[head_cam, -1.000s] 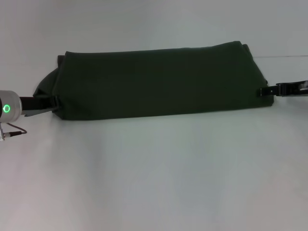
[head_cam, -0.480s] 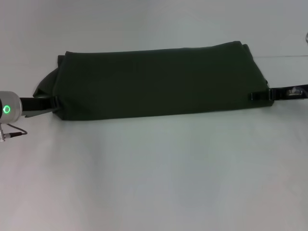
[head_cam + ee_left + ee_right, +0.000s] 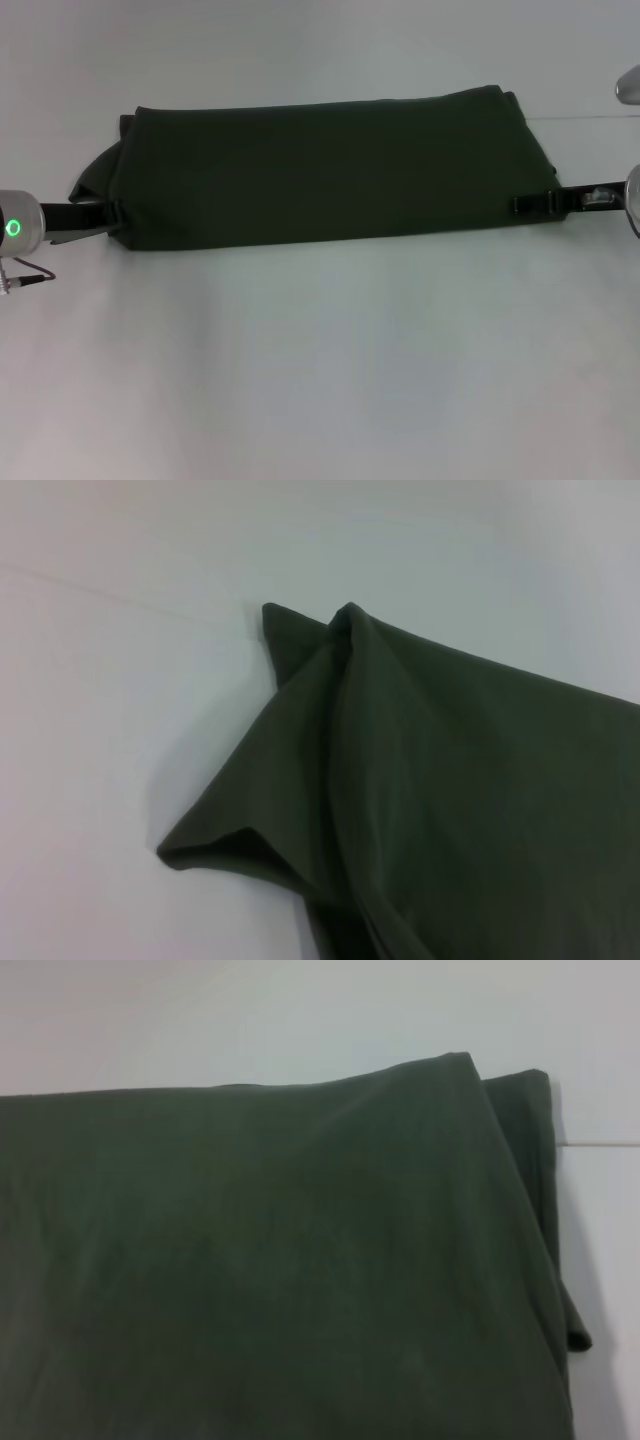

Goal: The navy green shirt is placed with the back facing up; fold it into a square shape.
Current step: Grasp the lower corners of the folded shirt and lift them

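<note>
The navy green shirt [image 3: 330,170] lies across the upper middle of the head view as a long, folded band, running from the left side of the frame almost to the right edge, flat on the white table [image 3: 320,370]. Its near edge is a straight fold; the far edge slopes slightly upward toward the right. At the left end a sleeve pokes out as a loose point toward the frame's left edge; the left wrist view shows that end [image 3: 440,810] bunched into soft ridges, with one corner lifted off the table and part of the cloth cut off by the frame's lower and right borders. The right wrist view shows the other end [image 3: 280,1260], where two layers sit stacked with the under layer peeking out along the side; the cloth fills most of that frame and runs off its left and bottom edges.

The left gripper [image 3: 108,213] reaches in from the middle left of the head view, its black tip meeting the shirt's left end; dark on dark, so I cannot tell whether it grips. The right gripper [image 3: 535,203] comes in from the middle right, its tip lying over the shirt's right near corner; its hold too cannot be made out
</note>
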Motion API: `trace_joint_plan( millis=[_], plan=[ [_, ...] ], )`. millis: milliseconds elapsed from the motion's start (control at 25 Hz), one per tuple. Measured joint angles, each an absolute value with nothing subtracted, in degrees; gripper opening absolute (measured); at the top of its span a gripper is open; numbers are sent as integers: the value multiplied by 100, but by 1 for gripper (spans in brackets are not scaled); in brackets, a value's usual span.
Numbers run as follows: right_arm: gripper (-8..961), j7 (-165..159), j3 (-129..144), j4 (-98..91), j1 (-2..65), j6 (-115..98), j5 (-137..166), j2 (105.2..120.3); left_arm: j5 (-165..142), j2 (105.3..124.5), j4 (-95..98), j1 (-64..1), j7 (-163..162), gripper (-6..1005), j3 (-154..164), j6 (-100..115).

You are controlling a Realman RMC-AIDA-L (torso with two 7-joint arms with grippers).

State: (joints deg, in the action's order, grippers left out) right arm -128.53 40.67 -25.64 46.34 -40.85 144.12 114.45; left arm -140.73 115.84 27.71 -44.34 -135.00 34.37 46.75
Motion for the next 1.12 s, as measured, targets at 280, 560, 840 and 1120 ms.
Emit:
trace_joint_plan(
  millis=[280,560,840,1120],
  plan=[
    [904,-12825,4078,-2500,4652,-4016,14410,11478,-14070,11584,2778,-4430,-13492,3,3436,4675],
    [867,-12822,4078,-2449,4664,-3936,14425,11487,-14072,11584,2777,-4435,-13486,3,3436,4676],
    [706,-12814,4078,-2478,4654,-4035,14436,11453,-14076,11584,2777,-4441,-13491,2,3436,4671],
    [409,-12798,4078,-2500,4633,-4187,14436,11370,-14071,11583,2777,-4457,-13491,2,3436,4667]
  ],
)
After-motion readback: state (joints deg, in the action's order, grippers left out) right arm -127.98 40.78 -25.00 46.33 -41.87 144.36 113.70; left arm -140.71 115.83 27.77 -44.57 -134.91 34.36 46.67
